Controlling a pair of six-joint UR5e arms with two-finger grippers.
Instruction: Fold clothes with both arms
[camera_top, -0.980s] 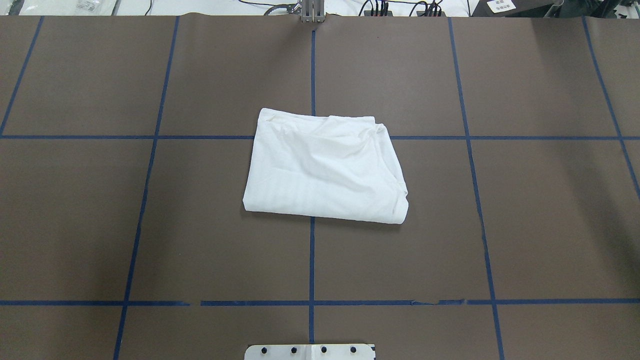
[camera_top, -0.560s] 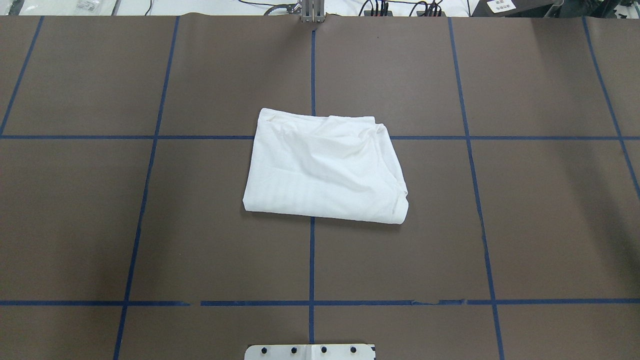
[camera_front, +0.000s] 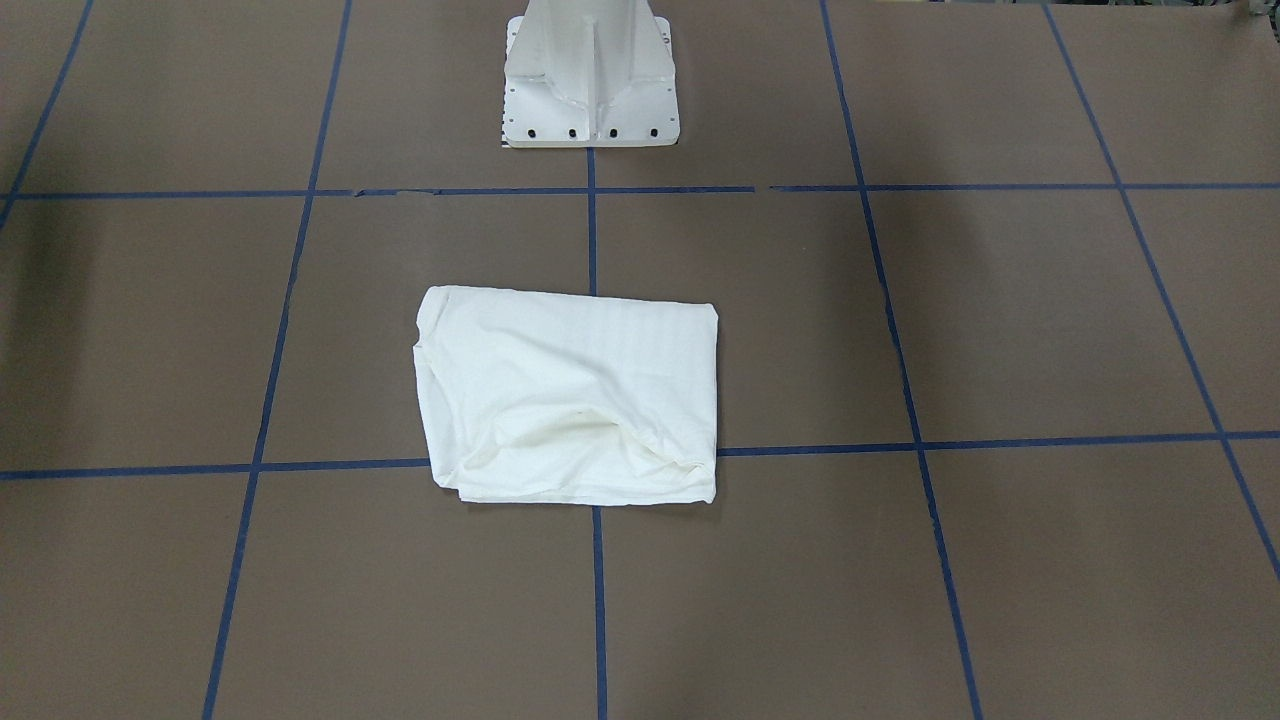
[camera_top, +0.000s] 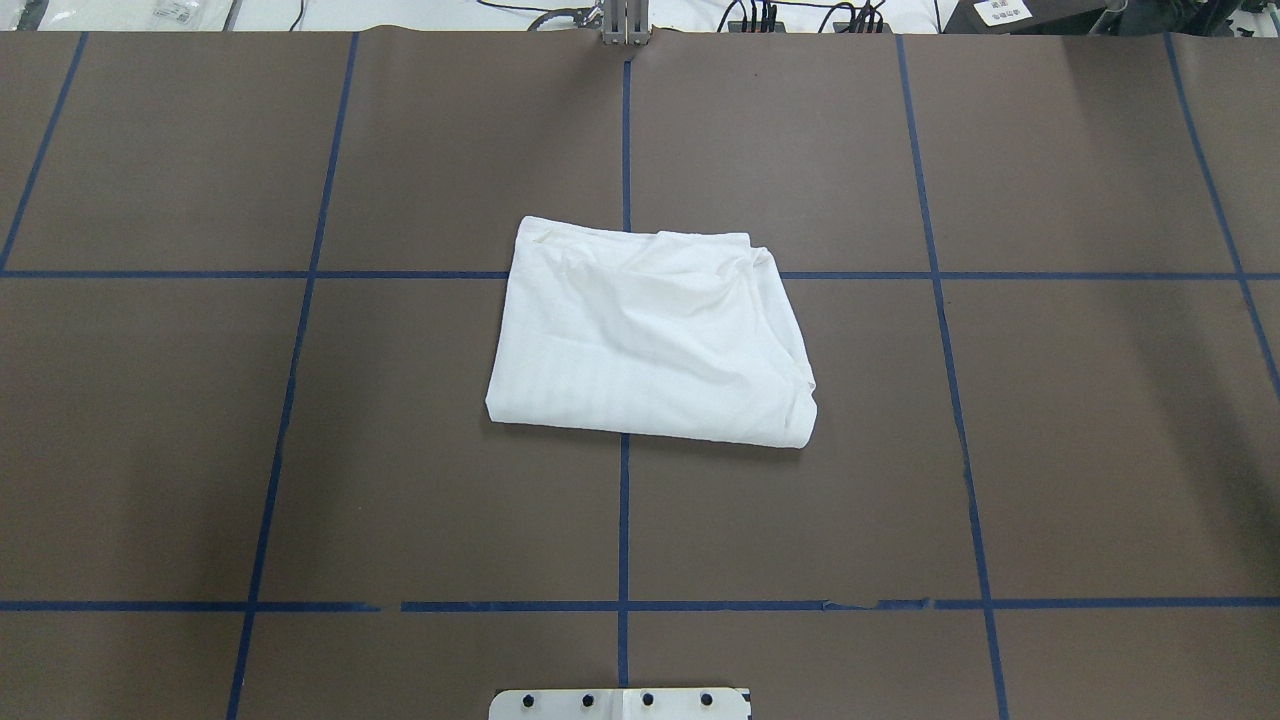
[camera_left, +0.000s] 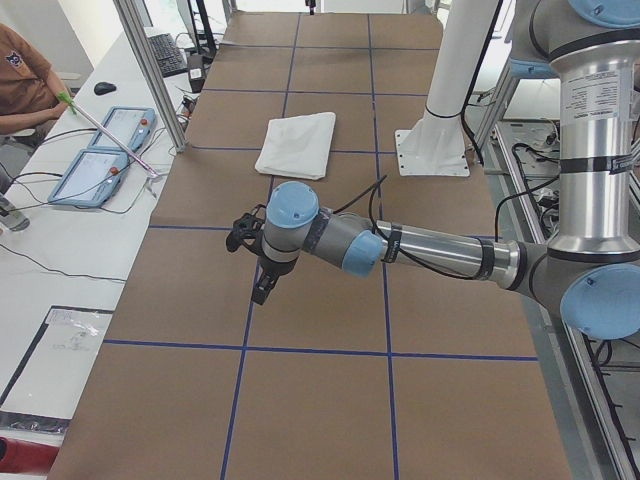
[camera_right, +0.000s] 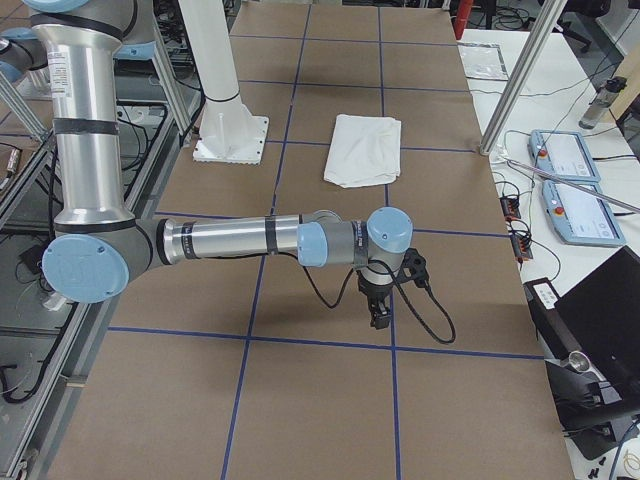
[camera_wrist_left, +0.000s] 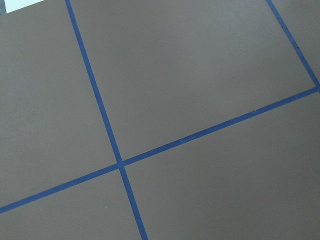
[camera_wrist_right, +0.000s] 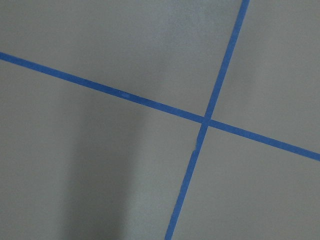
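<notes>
Although the task calls for folding, the white T-shirt (camera_top: 650, 335) already lies as a compact, roughly rectangular bundle at the middle of the table (camera_top: 1050, 450), straddling the crossing of the blue tape lines (camera_top: 623, 520) straight out from the pedestal base (camera_front: 590, 80). Its long axis runs left to right across the table. The near edge looks like a smooth fold, while stacked layers show along its right and far sides. Neither arm reaches it. The left arm (camera_left: 430, 250) stretches out well above bare table toward the left end, and the right arm (camera_right: 220, 240) does the same toward the right end. The shirt thus lies between the left gripper (camera_left: 262, 288) and the right gripper (camera_right: 380, 310), well apart from both. The bundle sits slightly more to the right of the centre line, so the right gripper may be a shade nearer, though that is only a judgement. Each wrist camera shows only tape and table, and whether either gripper is released or clenched cannot be told; nothing appears to hang from them. The folding looks essentially done.
</notes>
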